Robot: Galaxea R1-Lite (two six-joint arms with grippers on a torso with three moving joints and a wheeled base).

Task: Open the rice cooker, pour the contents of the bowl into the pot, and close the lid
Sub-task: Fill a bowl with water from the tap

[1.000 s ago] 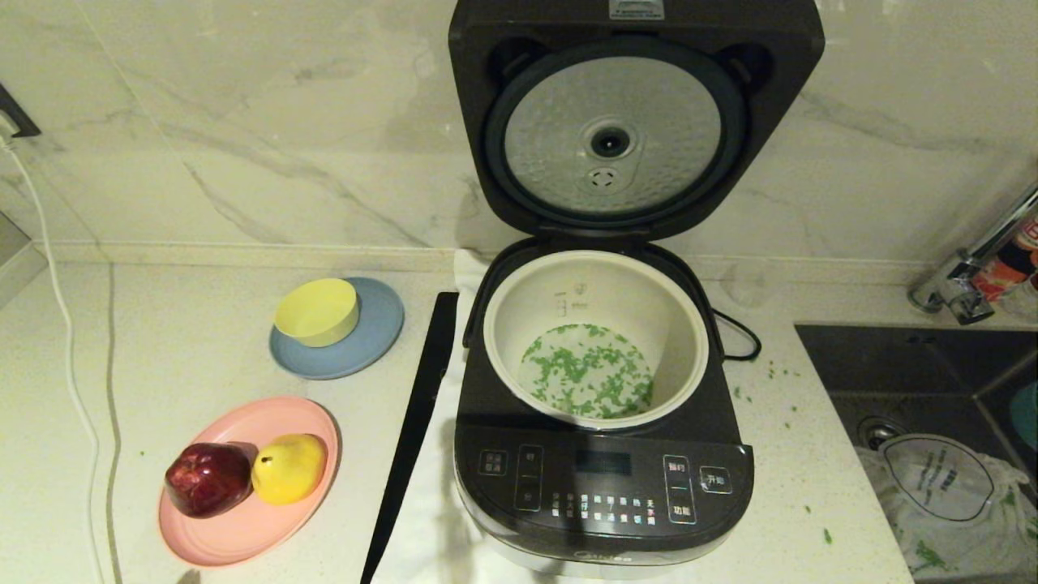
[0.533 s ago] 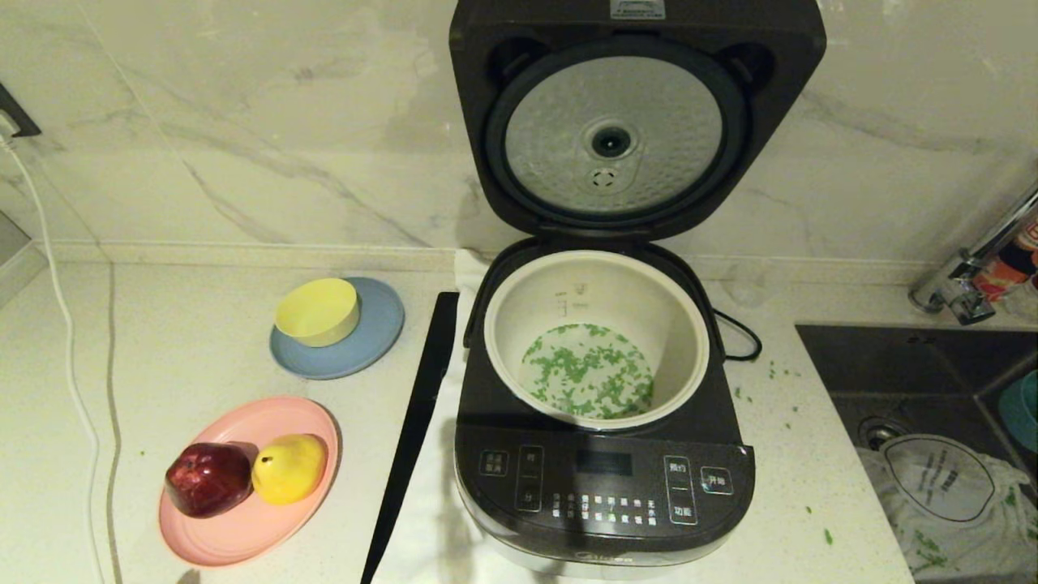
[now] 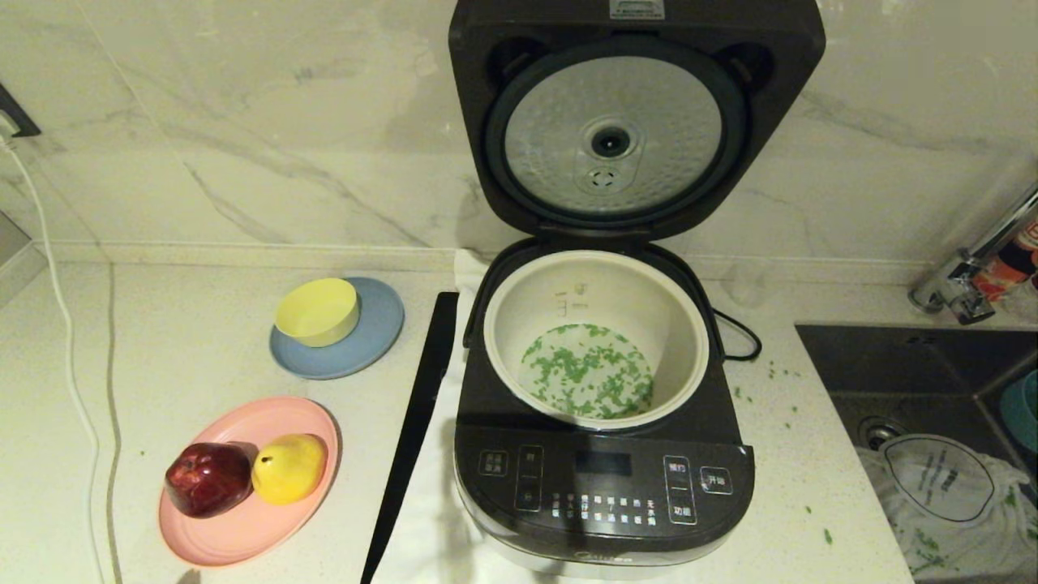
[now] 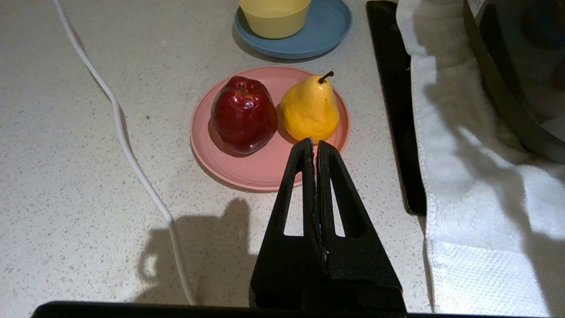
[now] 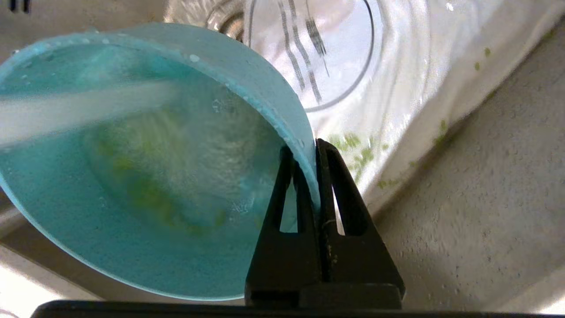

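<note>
Shifts only a touch against a second ago at the right edge of the head view, as a sliver of the bowl point(image 3: 1026, 418) over the sink point(image 3: 892, 365); stays put everywhere else. Seen from the right wrist: right gripper point(image 5: 314, 143) clamped tight on the bowl's point(image 5: 132, 176) rim, one finger inside the wall and one outside, holding it tilted above the sink. Holds water inside, frothy and blurred, with a few leftover green bits of the contents point(image 5: 150, 194) near the bottom; crossed at the mouth by a pale blurred streak. Beneath and beyond the bowl, lying in the sink, a white plastic bag point(image 5: 397, 88) flecked with more green bits. Just behind the sink, a chrome faucet point(image 3: 973, 268). Further left on the counter, the rice cooker point(image 3: 604, 487), with the lid point(image 3: 632, 122) swung fully up against the marble wall, silver disc facing forward. Sitting in the cooker, the pot point(image 3: 596, 284), with most of the contents point(image 3: 588, 373) spread over its floor; scattered green specks on the counter between cooker and sink. Under the cooker, a white towel point(image 4: 463, 176); along its left edge, a black strip point(image 3: 418, 430). Further left, a yellow bowl point(image 3: 316, 311) on a grey-blue plate point(image 3: 373, 341), and a pink plate point(image 3: 243, 519) bearing a red apple point(image 3: 208, 478) touching a yellow pear point(image 3: 289, 468). Left gripper point(image 4: 315, 142) pressed together with nothing in it, poised over the counter just short of the pink plate, beside a white cable point(image 4: 128, 150)
</note>
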